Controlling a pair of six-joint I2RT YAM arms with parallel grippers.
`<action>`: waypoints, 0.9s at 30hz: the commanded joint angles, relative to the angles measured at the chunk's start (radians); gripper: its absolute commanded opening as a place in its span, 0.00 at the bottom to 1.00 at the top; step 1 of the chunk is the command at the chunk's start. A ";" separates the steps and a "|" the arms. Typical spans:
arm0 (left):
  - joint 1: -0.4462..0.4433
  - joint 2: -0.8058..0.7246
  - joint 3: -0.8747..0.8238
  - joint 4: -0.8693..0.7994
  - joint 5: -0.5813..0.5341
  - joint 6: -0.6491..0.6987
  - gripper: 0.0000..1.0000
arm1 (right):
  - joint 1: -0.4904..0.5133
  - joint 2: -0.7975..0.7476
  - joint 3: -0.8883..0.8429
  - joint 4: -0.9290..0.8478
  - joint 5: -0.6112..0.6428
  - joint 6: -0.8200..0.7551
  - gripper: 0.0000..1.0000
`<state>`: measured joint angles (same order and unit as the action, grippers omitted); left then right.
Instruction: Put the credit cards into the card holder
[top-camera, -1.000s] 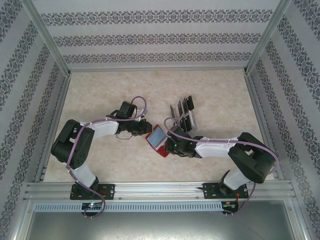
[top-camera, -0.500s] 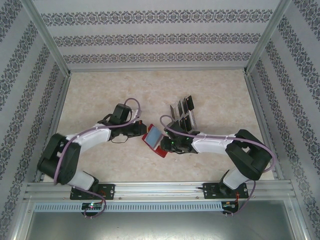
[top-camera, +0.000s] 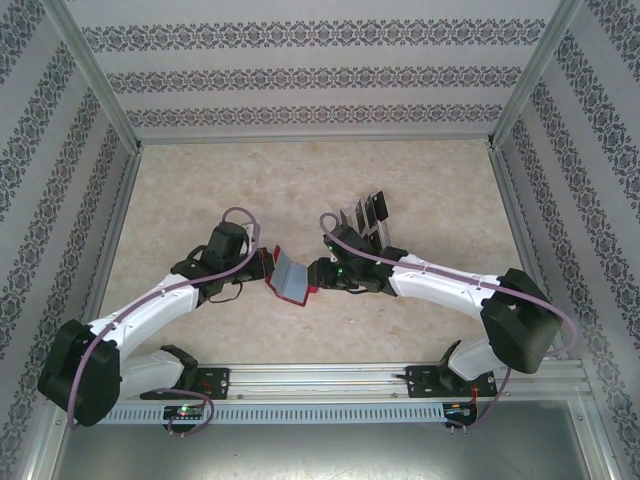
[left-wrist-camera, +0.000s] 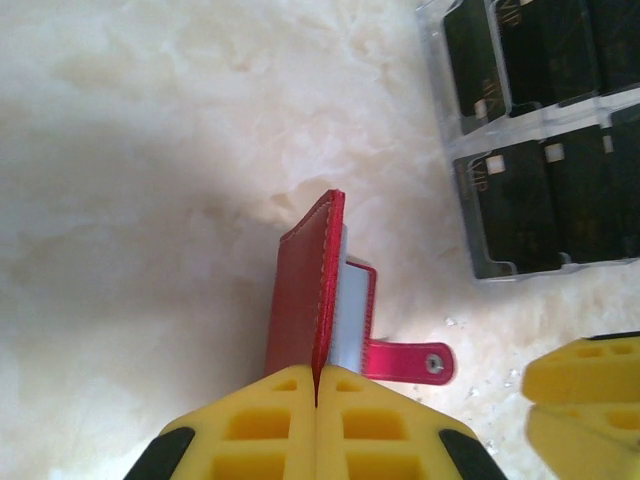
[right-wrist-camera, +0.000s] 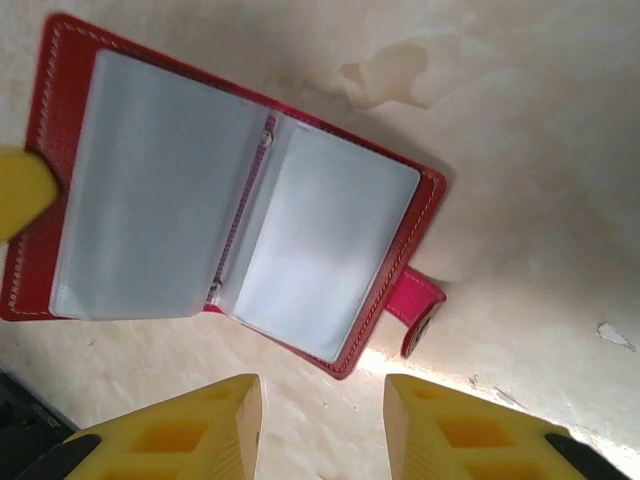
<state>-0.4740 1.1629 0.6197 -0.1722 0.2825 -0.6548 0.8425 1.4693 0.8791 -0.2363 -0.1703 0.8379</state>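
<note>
Marbled cream tabletop, patterned walls on 3 sides. Both arms reach in toward the middle and meet there.

Card holder: a small red wallet, mid-table, between the 2 grippers. It is open like a book, grey inside turned toward the right arm. From the right wrist, 2 pale grey plastic pockets show side by side, joined along a centre spine, with red stitched leather framing them. The pink-red snap tab sticks out from the far cover, its stud facing the left wrist camera.

Left gripper: yellow fingers pressed together on the edge of one red cover, no gap between the pads. That cover runs edge-on away from the wrist camera, with the grey pocket sheet just beside it. From the right wrist, a yellow fingertip shows at the cover's outer edge.

Right gripper: the 2 yellow fingers stand moderately apart, with bare tabletop between them. It holds nothing and hangs just beside the tab-side cover, apart from it.

Credit cards: dark grey-black, standing in 2 rows in the slots of a clear plastic rack. The rack sits on the table beyond the right gripper, near the wallet but not touching it.
</note>
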 joint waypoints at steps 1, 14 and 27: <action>-0.029 -0.013 -0.046 0.036 -0.068 -0.093 0.00 | 0.010 0.020 0.001 0.004 -0.002 0.022 0.38; -0.096 0.065 -0.074 0.179 -0.031 -0.151 0.00 | 0.023 0.132 0.004 0.080 -0.019 0.052 0.46; -0.125 0.006 -0.128 0.219 -0.104 -0.215 0.00 | 0.063 0.227 0.055 0.143 -0.054 0.076 0.61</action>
<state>-0.5812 1.1980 0.5159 0.0101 0.2211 -0.8291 0.8886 1.6699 0.8970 -0.1165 -0.2100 0.9051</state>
